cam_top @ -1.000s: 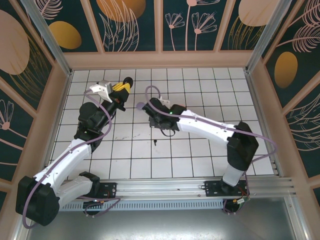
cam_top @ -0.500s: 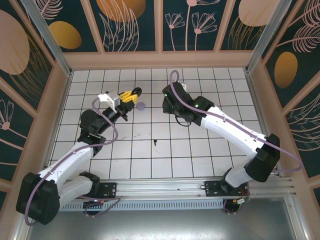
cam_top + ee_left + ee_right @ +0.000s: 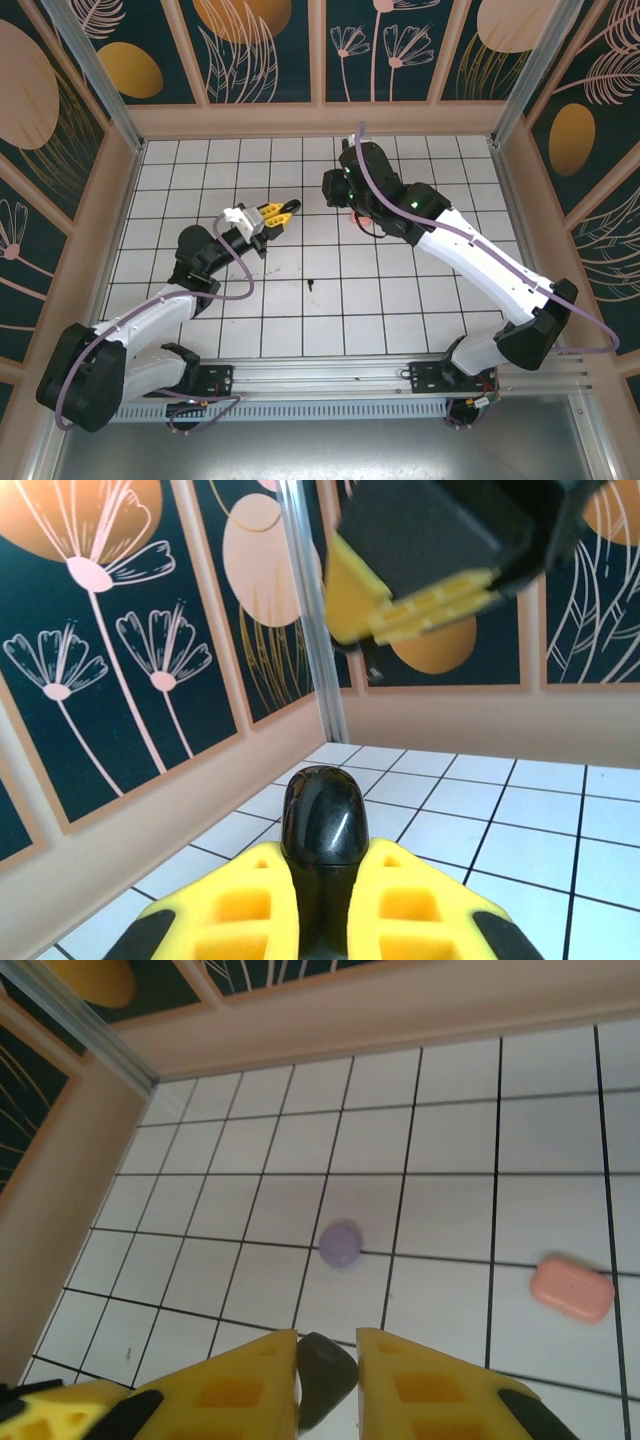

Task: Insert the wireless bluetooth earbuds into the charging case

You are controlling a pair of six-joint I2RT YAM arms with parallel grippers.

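My left gripper point(image 3: 322, 858) is shut on a glossy black rounded charging case point(image 3: 320, 815), which stands up between the yellow fingers. In the top view the left gripper point(image 3: 283, 210) sits over the middle-left tiles, tips toward the right gripper point(image 3: 332, 190). My right gripper point(image 3: 327, 1345) is shut on a small dark piece point(image 3: 325, 1375), seemingly a black earbud. Its yellow fingers point(image 3: 410, 610) hang close above and ahead of the case in the left wrist view. A tiny black earbud point(image 3: 310, 284) lies on the tiles nearer the bases.
A lilac rounded piece point(image 3: 341, 1243) and a salmon-pink oblong piece point(image 3: 571, 1289) lie on the white grid floor below the right gripper; the pink one point(image 3: 349, 215) peeks from under the right arm. Patterned walls point(image 3: 150, 680) and a metal post point(image 3: 310, 610) bound the far left corner.
The right arm swung from the centre toward the back with its dark piece. The left gripper moved right and nearer with the black case, so the two grippers now face each other closely.
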